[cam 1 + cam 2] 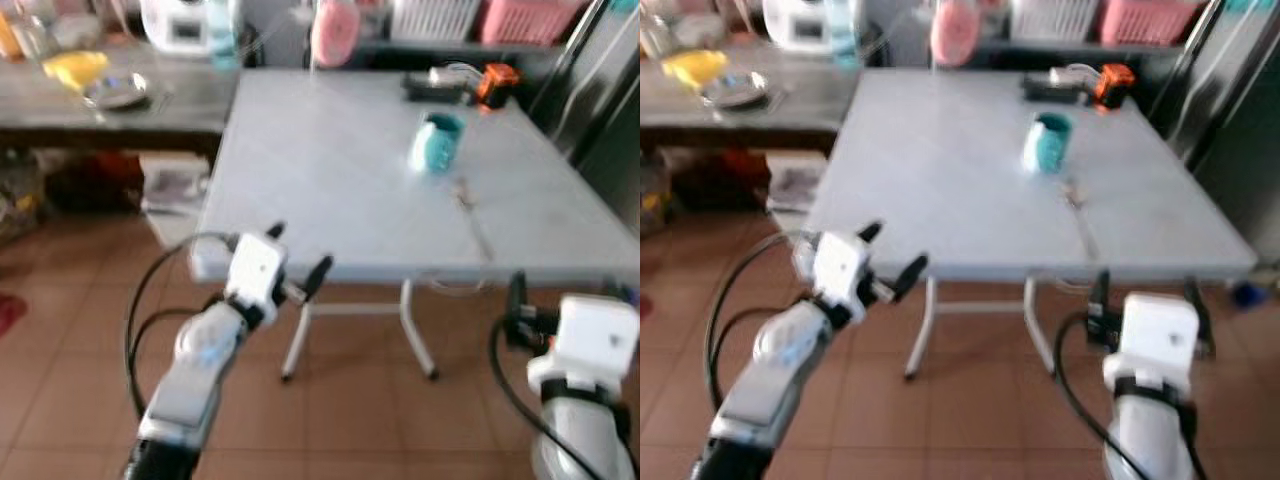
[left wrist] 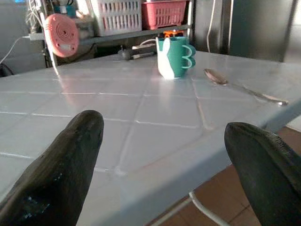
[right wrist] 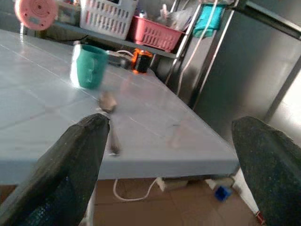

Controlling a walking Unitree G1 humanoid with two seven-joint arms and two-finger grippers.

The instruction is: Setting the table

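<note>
- Spoon (image 1: 468, 200) and teal mug (image 1: 437, 141) are the pieces you are working with; both are sitting on the white desk (image 1: 330, 170), toward its right half.
- You are seeing the mug standing upright on the far side, with the spoon lying just nearer than it and slightly to the right, apart from it.
- You are looking at a spoon whose long axis runs far to near: bowl pointing toward the mug, handle trailing toward the desk's near edge, angled a little to the right.
- Your left tool (image 1: 296, 262) is hovering at the near-left edge of the desk, its two black fingers spread wide and gripping nothing.
- Your right tool (image 1: 1145, 292) is hovering just off the near edge on the right, fingers likewise spread and empty.
- You are finding the spoon ahead of the right tool, slightly to its left, and well off to the right of the left tool. The right arm looks the nearer one, so it is probably the arm to reach with.
- You are getting soft, blurred pictures, and no brand, label or writing is readable on the mug or on the pink round object (image 1: 334, 30) beyond the far edge.
</note>
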